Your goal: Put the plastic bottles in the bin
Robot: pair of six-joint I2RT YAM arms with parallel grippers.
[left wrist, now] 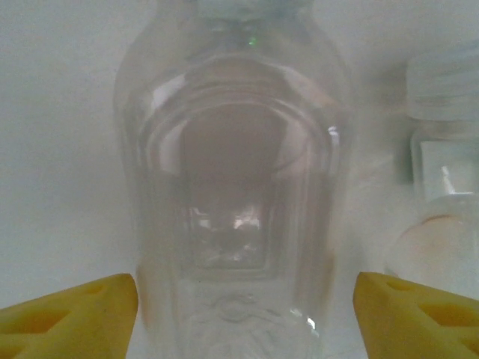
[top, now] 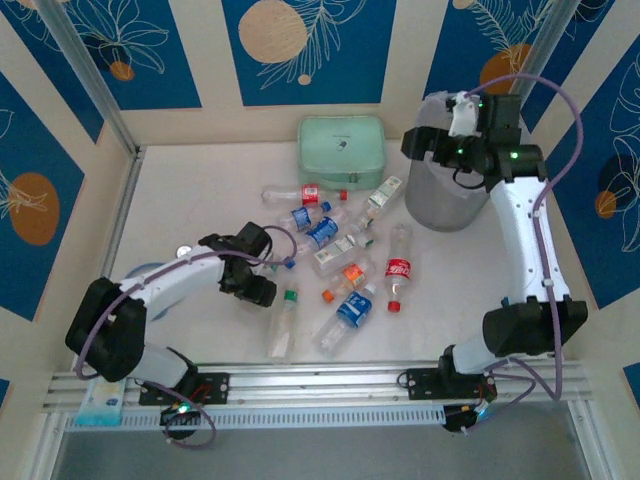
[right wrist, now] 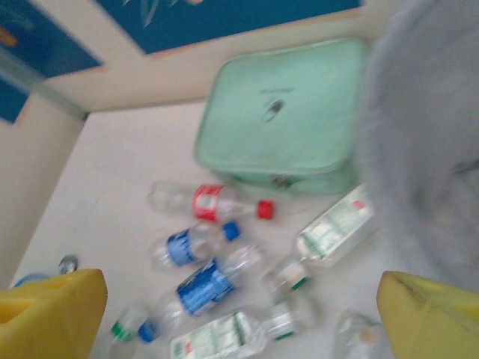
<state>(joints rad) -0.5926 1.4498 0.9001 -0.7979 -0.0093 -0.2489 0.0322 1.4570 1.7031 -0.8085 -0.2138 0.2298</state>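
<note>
The left claw [top: 262,288] sits low over the worktop [top: 190,210], at the left edge of the scattered bottles [top: 340,250]. In its wrist view its yellow fingers [left wrist: 75,314] stand apart on either side of a clear bottle [left wrist: 236,194] lying lengthwise between them, and neither finger plainly touches it.

The right claw [top: 428,143] hangs at the upper right, above the rim of the bin [top: 445,200]. Its fingers [right wrist: 52,314] are wide apart with nothing between them.

The bottles lie on their sides in the middle of the worktop, left of the bin and below the mint-green case [top: 342,145]. A red-labelled bottle [top: 398,268] is just below the bin, a blue-labelled bottle [top: 352,310] is lower, and a green-capped bottle [top: 284,322] is just beside the left claw. Whether the bin holds anything cannot be told.
</note>
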